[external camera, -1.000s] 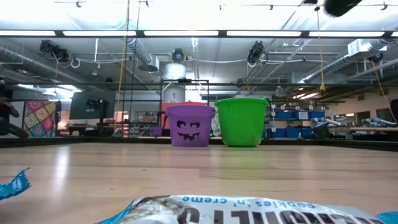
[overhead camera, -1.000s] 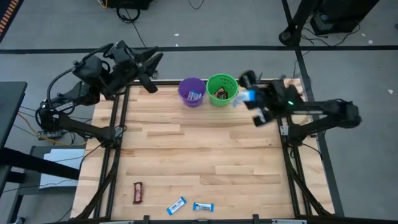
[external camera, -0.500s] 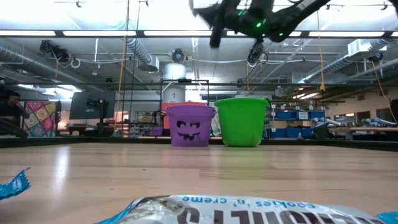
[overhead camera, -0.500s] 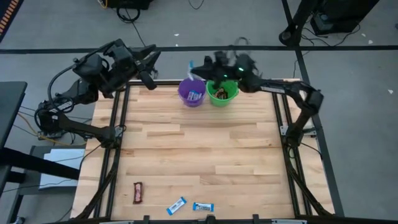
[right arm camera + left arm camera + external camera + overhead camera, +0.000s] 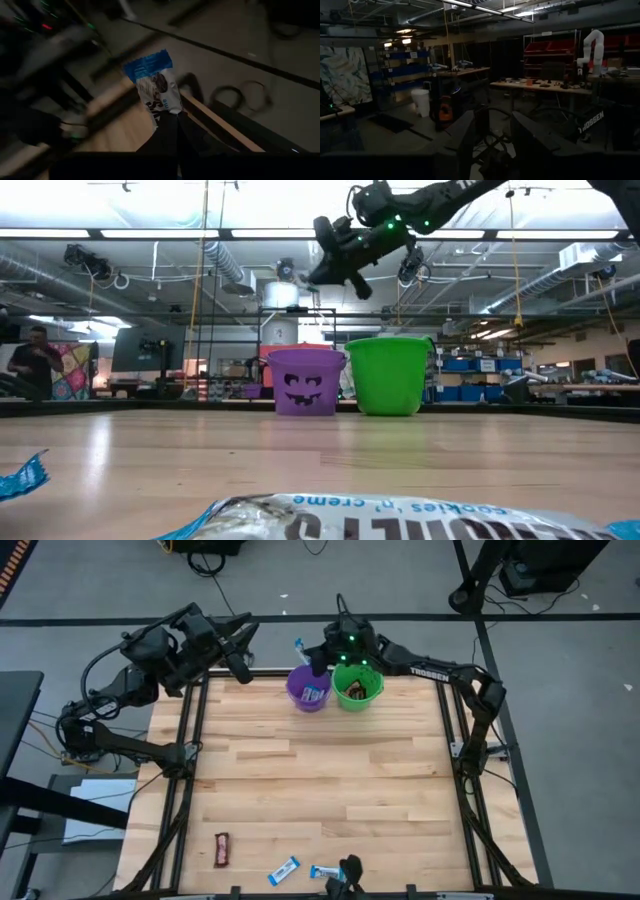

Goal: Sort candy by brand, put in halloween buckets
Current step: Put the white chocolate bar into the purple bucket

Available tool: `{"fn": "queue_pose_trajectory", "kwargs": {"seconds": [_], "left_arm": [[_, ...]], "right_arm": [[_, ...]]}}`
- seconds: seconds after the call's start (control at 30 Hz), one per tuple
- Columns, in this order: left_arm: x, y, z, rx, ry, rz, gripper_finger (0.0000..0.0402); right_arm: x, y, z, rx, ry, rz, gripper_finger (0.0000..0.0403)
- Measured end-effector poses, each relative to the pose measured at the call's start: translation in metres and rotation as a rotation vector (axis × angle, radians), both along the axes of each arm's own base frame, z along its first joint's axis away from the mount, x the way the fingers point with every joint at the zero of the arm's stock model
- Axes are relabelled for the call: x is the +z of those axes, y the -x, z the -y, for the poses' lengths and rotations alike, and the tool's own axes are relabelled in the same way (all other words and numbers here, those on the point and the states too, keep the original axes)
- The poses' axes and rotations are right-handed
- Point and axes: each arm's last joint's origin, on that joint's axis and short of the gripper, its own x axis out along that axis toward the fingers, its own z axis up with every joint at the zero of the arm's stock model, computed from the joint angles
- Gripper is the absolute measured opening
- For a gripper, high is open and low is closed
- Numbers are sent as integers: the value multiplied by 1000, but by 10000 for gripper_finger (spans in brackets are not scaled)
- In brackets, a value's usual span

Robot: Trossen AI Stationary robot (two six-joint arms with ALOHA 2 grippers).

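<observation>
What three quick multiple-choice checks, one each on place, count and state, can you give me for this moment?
1. Where is the right hand?
A. Above the purple bucket's far rim
B. At the table's near edge
C. Inside the green bucket

2. How many candies lie on the table near its front edge?
A. One
B. Three
C. Six

3. What is the right hand doing?
A. Open, empty
B. Shut on a blue-and-white candy
C. Shut on a brown candy

Answers: 1 A, the high view shows it by the purple bucket. 2 B, one brown candy and two blue. 3 B, the blue-and-white candy sticks out between its fingers.
</observation>
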Motion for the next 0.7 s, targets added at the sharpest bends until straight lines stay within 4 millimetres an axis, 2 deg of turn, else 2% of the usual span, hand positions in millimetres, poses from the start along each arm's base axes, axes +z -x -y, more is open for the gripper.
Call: {"fn": "queue_pose_trajectory", "kwargs": {"seconds": [0.37, 0.5, 0.7], "left_arm": [[0, 1, -2, 9, -2, 3, 131], [0, 1, -2, 9, -2, 3, 131], [0, 1, -2, 8, -1, 2, 131]], "right_arm": [[-1, 0, -4, 15, 9, -64, 10], [-1, 0, -4, 19, 20, -66, 40], [1, 0, -4, 17, 25, -50, 109]]}}
